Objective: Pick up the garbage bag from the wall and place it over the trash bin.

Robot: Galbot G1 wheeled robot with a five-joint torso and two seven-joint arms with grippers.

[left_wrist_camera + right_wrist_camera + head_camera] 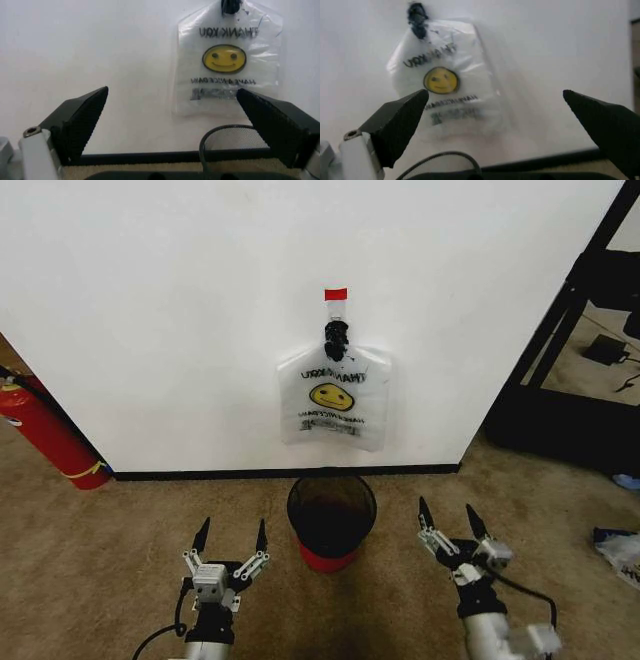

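The garbage bag (334, 398) hangs flat on the white wall (180, 310) from a black hook (336, 336) under a red tape strip (336, 294); its yellow smiley and black print face me. The same bag (227, 63) (445, 86) appears ahead of both wrists. Directly below it the trash bin (331, 520), black mesh with a red base, stands on the carpet. My left gripper (231, 538) is open, low, left of the bin. My right gripper (449, 522) is open, right of the bin. Both are well short of the bag.
A red fire extinguisher (45, 432) leans against the wall at far left. A black baseboard (200, 475) runs along the wall's foot. A black frame (560, 330) stands at right, with clutter (620, 550) on the floor near it.
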